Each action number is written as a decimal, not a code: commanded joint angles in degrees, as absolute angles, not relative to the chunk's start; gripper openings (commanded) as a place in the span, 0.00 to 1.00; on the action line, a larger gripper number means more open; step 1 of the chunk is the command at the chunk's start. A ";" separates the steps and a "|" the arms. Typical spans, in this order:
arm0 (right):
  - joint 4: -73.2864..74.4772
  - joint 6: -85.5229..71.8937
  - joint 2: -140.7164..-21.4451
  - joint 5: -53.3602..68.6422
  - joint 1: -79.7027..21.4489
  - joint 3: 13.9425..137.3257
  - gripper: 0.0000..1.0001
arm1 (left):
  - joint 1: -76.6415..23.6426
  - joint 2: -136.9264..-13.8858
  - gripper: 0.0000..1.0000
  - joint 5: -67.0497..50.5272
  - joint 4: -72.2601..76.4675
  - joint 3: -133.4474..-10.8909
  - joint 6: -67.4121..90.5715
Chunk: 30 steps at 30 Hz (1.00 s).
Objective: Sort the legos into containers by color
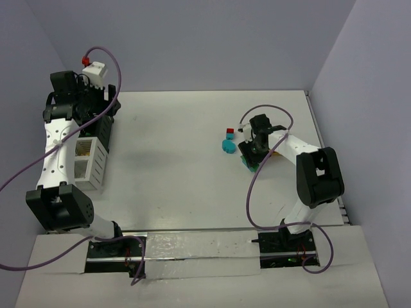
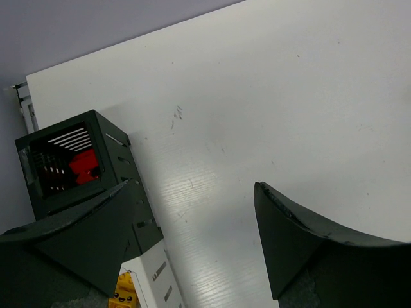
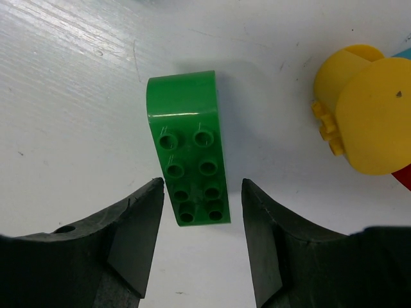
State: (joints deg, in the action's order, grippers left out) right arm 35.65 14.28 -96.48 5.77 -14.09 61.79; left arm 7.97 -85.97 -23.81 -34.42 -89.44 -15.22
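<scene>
A green lego [image 3: 188, 147] lies flat on the table, studs up. My right gripper [image 3: 201, 186] is open and low over it, one finger on each side of its near end, not touching. It shows in the top view [image 1: 252, 155] over the green lego [image 1: 247, 165]. A yellow rounded lego [image 3: 366, 115] lies just to its right. A cyan lego [image 1: 227, 146] and a red lego [image 1: 230, 133] lie to the left. My left gripper [image 2: 192, 186] is open and empty beside the black container [image 2: 77, 160], which holds a red lego [image 2: 83, 165]. The white container [image 2: 151, 276] holds a yellow lego [image 2: 125, 292].
Both containers stand at the table's left edge, the white one [image 1: 90, 163] nearer than the black one [image 1: 104, 128]. A red sliver [image 3: 404, 176] shows at the right wrist view's edge. Grey walls close the back and right sides.
</scene>
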 commanded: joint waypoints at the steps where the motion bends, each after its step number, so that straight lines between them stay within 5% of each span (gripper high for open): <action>1: 34.92 15.62 -95.98 7.26 -13.89 61.41 0.59 | 7.82 -84.64 0.83 -23.85 -32.05 -88.77 -14.03; 5: 34.18 16.54 -96.60 6.94 -13.88 60.99 0.47 | 7.82 -84.38 0.82 -25.07 -31.82 -88.32 -13.55; 13: 35.34 22.51 -91.15 16.73 -13.80 62.60 0.00 | 7.87 -82.53 0.81 -44.81 -32.24 -85.20 -14.23; 21: 29.81 9.86 -86.24 46.18 -15.16 76.73 0.00 | 5.99 -81.24 0.83 -68.51 -15.16 -75.39 8.97; 24: 21.52 0.72 -87.86 52.72 -17.01 81.10 0.00 | 3.22 -80.18 0.83 -71.66 3.34 -69.62 24.70; 30: 3.66 -20.37 -89.34 57.91 -20.99 81.83 0.00 | -3.98 -81.38 0.85 -72.33 15.03 -67.06 34.34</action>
